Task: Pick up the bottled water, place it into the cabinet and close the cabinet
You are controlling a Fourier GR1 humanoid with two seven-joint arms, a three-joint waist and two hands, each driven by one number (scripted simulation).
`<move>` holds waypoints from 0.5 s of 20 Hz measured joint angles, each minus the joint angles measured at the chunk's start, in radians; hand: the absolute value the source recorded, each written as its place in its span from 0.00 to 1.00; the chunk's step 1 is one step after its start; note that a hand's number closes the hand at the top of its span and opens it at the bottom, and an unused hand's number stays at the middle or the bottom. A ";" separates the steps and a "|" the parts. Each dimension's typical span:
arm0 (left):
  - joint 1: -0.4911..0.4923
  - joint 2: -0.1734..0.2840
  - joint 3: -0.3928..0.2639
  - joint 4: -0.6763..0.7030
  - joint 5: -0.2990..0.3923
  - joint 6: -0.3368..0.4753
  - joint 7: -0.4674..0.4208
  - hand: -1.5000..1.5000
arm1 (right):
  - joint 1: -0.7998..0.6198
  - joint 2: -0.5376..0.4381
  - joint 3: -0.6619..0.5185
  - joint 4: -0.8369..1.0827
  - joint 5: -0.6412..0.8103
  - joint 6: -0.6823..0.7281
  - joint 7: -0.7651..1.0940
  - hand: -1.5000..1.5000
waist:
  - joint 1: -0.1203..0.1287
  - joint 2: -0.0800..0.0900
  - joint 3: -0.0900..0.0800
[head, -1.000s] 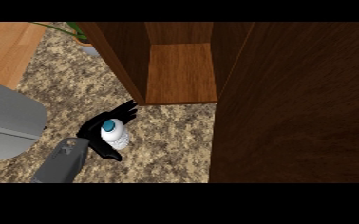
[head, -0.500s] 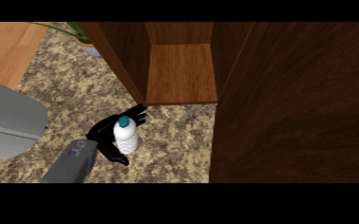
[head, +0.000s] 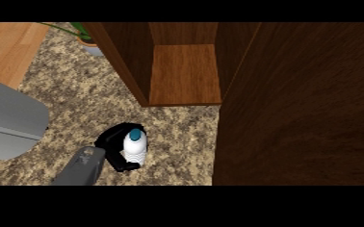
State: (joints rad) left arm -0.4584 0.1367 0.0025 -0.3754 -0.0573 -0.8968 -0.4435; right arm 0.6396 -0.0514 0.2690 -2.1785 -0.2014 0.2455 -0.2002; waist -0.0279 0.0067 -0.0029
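Head view: it looks steeply down at a speckled stone counter (head: 64, 96).
Bottle: the bottled water (head: 134, 148) is white with a teal cap. It sits low in the view, near and to the left of the cabinet's opening. It is outside the cabinet.
Hand: one black hand (head: 113, 142) is curled round the bottle from its left side. A grey forearm (head: 82, 168) leads to it from the near edge. Only one hand shows, so it is hard to say which hand it is; it looks like the left one. The other hand is out of sight.
Fingers: they wrap the bottle. Some are hidden under it, and dark tips peek out at the bottle's near end.
Cabinet: the cabinet (head: 185, 72) is brown wood and open. Its shelf floor is in plain sight.
Door: the wide dark cabinet door (head: 292, 106) fills the right side and hides what is behind it.
Far left: a plant pot (head: 89, 45) is half cut off by the cabinet wall.
Near left: a grey shape (head: 18, 125) is cut off by the edge. I cannot tell what it is.
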 measured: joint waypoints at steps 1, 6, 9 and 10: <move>0.000 -0.004 -0.003 -0.002 0.001 0.004 -0.002 1.00 | 0.004 -0.004 -0.001 0.002 -0.004 0.005 -0.001 0.00 | -0.001 0.000 0.000; 0.008 0.002 0.018 -0.029 0.038 0.045 -0.018 1.00 | -0.006 0.000 -0.004 0.010 0.000 -0.005 -0.001 0.00 | 0.008 -0.001 0.000; 0.028 0.020 0.121 -0.033 0.127 0.150 -0.044 1.00 | -0.001 0.003 -0.010 0.009 0.001 -0.013 -0.001 0.00 | 0.022 -0.002 0.000; 0.041 0.027 0.161 -0.035 0.159 0.191 -0.061 1.00 | -0.002 0.005 -0.012 0.008 0.002 -0.016 -0.003 0.00 | 0.031 -0.002 0.000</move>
State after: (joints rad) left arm -0.4172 0.1635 0.1631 -0.4103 0.1014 -0.7058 -0.5049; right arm 0.6380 -0.0465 0.2573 -2.1704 -0.1990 0.2294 -0.2030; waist 0.0033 0.0042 -0.0029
